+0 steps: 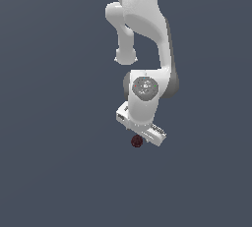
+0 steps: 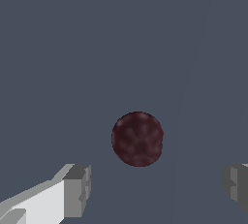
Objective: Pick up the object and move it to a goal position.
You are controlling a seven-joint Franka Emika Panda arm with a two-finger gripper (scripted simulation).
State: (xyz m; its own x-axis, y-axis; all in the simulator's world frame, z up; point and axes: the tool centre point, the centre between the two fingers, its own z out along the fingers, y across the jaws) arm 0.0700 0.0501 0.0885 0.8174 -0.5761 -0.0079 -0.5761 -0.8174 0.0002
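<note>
The object is a small dark maroon ball with a mottled surface, lying on the plain dark grey ground. In the exterior view the white arm hangs over it and the gripper sits right above the ball, hiding none of it. In the wrist view the ball lies ahead of the gap between the two grey fingertips. The gripper is open and empty, its jaws far wider apart than the ball. The fingers do not touch the ball.
The ground is a uniform dark grey surface with no other objects in view. The white arm comes down from the exterior view's upper middle.
</note>
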